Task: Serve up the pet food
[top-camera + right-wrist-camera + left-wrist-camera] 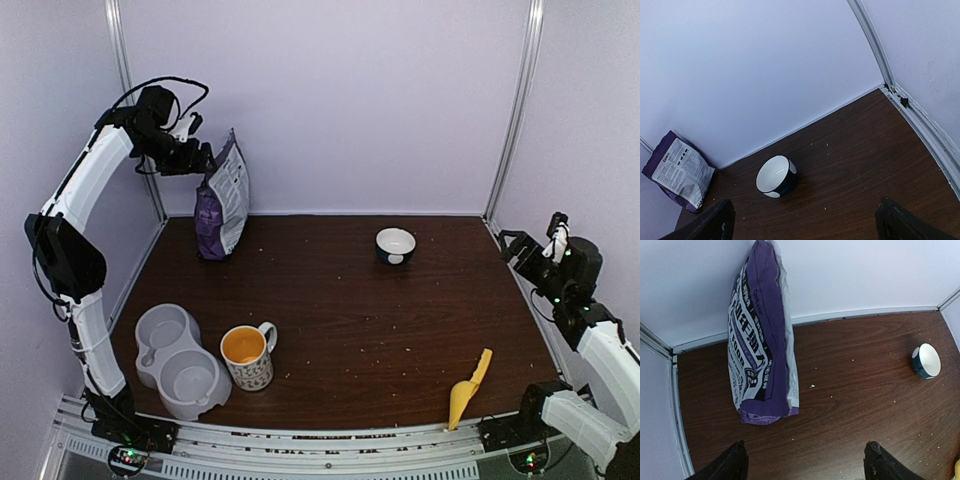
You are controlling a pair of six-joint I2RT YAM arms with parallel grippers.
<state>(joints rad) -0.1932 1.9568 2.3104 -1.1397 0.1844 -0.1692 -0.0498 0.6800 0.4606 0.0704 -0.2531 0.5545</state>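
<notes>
The bag of pet food [222,205] stands upright well beyond the patterned mug [247,356], back and slightly to the left of it, in the far left corner of the table [350,300]. It is purple with a pale panel of dense black print on its broad face. In the left wrist view the bag [760,340] shows a silvery-grey side fold, a purple base and the word "FOOD" running up its side. Its top narrows to a crimped edge. The kibble inside is hidden; only tiny pale specks [812,386] lie scattered on the dark wood.

The left gripper [205,158] hangs high above the table, far behind the mug, just beside the bag's top edge. Its fingers [732,462] stand wide apart with nothing between them. The right gripper [520,245] is raised far to the mug's right, near the side wall. Its jaws are spread fully and are also empty.

A small dark bowl with a white inside [395,245] sits beyond the mug to its right. A grey double feeder [180,360] lies just left of the mug, and a yellow scoop [468,390] lies well to its right.
</notes>
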